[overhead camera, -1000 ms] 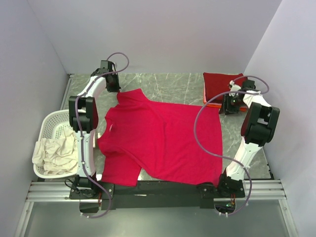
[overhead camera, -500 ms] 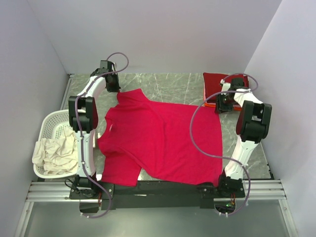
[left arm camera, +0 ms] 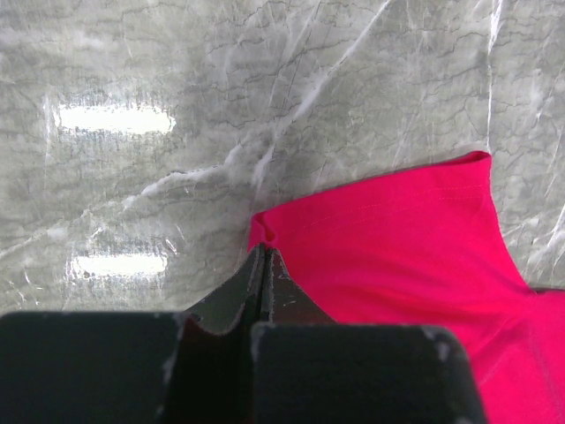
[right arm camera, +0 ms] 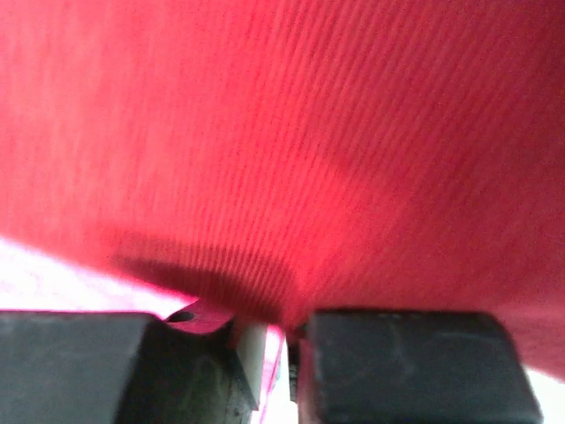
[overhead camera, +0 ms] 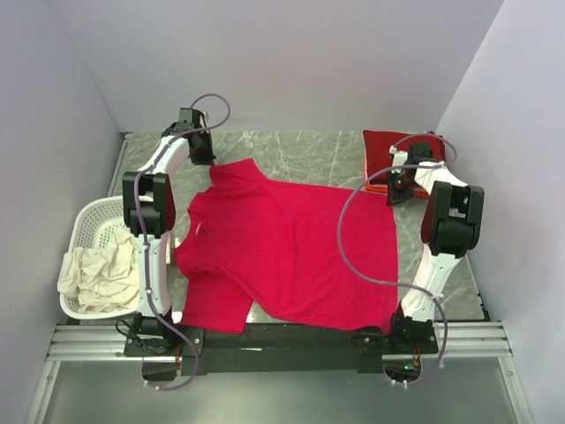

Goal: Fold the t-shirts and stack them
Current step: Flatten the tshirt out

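The large crimson t-shirt (overhead camera: pixel 282 247) lies spread flat on the table, collar to the left. My left gripper (overhead camera: pixel 208 159) sits at its far left sleeve. In the left wrist view the left gripper (left arm camera: pixel 263 252) is shut, with the sleeve corner (left arm camera: pixel 371 238) pinched at its tips. My right gripper (overhead camera: pixel 395 187) is down at the shirt's far right hem corner. In the right wrist view the right gripper (right arm camera: pixel 291 331) is closed to a narrow gap with crimson cloth (right arm camera: pixel 291 141) in it. A folded dark maroon t-shirt (overhead camera: pixel 393 146) lies at the back right, with an orange edge (overhead camera: pixel 374 184) under it.
A white slotted basket (overhead camera: pixel 88 216) stands at the left edge and holds crumpled cream-white cloth (overhead camera: pixel 101 269). Grey walls close in on three sides. The folded stack sits right beside my right gripper. The arm bases and metal rail (overhead camera: pixel 282 340) run along the near edge.
My right gripper was already at the crimson shirt's far right corner and its jaws have closed. The left arm and the shirt have not moved.
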You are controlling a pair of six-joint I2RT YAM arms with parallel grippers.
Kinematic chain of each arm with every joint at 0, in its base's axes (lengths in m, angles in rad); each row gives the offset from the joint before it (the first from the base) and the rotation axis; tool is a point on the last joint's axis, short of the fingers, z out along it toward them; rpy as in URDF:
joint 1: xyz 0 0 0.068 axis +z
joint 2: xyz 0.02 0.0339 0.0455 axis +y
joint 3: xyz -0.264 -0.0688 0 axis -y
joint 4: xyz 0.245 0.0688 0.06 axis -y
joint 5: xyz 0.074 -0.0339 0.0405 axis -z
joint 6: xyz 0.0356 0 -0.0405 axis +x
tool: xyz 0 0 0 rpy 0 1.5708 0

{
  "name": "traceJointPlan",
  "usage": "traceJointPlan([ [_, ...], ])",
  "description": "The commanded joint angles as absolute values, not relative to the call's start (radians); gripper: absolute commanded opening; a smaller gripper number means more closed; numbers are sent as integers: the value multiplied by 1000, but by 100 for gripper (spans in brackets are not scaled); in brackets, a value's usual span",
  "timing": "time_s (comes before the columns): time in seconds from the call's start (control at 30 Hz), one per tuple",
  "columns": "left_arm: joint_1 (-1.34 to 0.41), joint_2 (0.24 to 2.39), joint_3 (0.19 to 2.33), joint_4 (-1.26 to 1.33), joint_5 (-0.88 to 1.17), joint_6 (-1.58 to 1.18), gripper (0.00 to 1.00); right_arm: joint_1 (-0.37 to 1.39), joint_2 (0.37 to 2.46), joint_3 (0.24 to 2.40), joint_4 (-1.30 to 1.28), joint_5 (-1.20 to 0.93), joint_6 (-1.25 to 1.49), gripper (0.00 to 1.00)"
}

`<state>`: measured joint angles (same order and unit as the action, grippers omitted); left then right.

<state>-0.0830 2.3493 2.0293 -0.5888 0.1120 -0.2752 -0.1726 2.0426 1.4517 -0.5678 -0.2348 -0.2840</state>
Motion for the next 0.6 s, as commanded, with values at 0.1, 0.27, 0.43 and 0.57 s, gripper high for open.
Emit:
traceJointPlan([
  [0.1,-84,2290,2023,-578,123,-264,0,-164,1927,1327,-572,-225,-324,9],
  [0.27,-84,2276,2005,-572,123,-262,0,-164,1844,1212,-575,-238,-339,9],
  [0.43,-84,2275,2003,-572,129,-262,0,-173,1796,1166,-563,-248,-327,24],
  [0.57,-84,2270,2002,-571,136,-261,1,-181,1822,1202,-537,-235,-299,36],
])
